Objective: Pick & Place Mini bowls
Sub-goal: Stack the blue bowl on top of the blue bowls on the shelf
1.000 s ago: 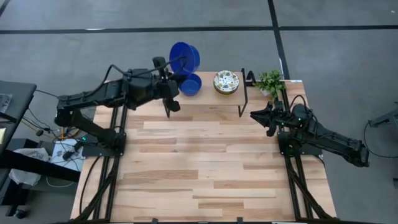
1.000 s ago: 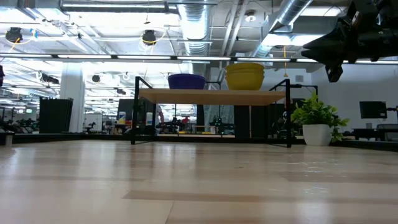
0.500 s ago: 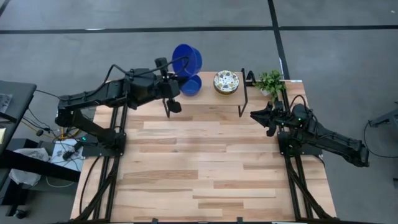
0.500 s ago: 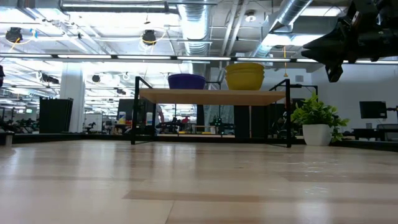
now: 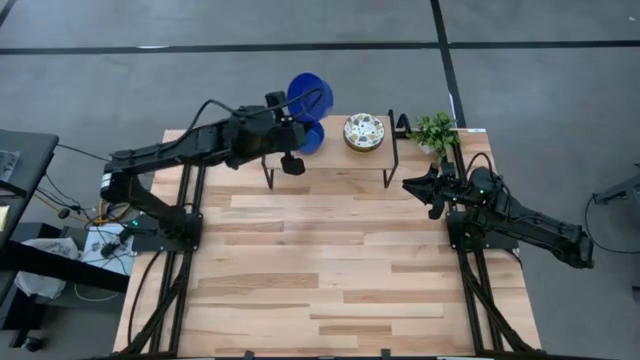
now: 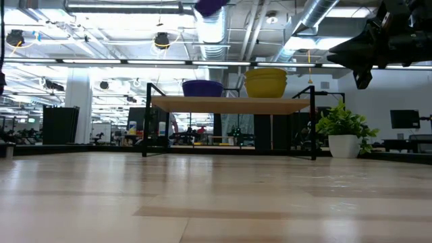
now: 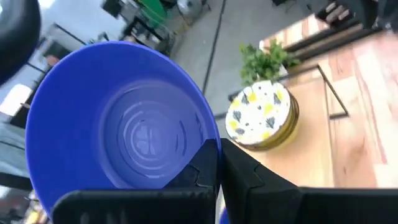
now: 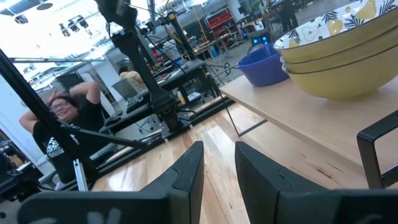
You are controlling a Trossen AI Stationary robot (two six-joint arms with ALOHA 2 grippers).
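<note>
My left gripper [image 5: 300, 116] is shut on a glossy blue mini bowl [image 5: 311, 91], held in the air above the left end of a wooden shelf [image 5: 340, 157] at the table's far edge. In the low view only the bowl's underside [image 6: 210, 5] shows, at the top. Another blue bowl [image 5: 314, 139] [image 6: 202, 88] rests by its base on the shelf, partly under the held one. A stack of cream floral bowls [image 5: 364, 132] [image 7: 261, 115] stands to its right. My right gripper [image 5: 420, 186] [image 8: 219, 168] waits open, right of the shelf. My left gripper pinches the blue bowl's rim [image 7: 202, 155], one finger [image 7: 205, 168] inside the bowl and the other [image 7: 249, 177] outside its wall. The bowl is lifted clear and tipped on its side, its opening turned toward the wrist camera.
A small potted plant [image 5: 435, 130] [image 6: 343, 131] stands at the shelf's right end, just beyond my right gripper. The shelf's black metal legs [image 5: 393, 150] stand on the tabletop. Bare wooden tabletop [image 5: 330, 260] fills the middle and near side. A person [image 8: 68, 124] sits beyond the table.
My left gripper has carried the blue bowl toward the table's right, over the shelf; the arm has stretched out further. The bowl's underside has come into the top of the low view.
</note>
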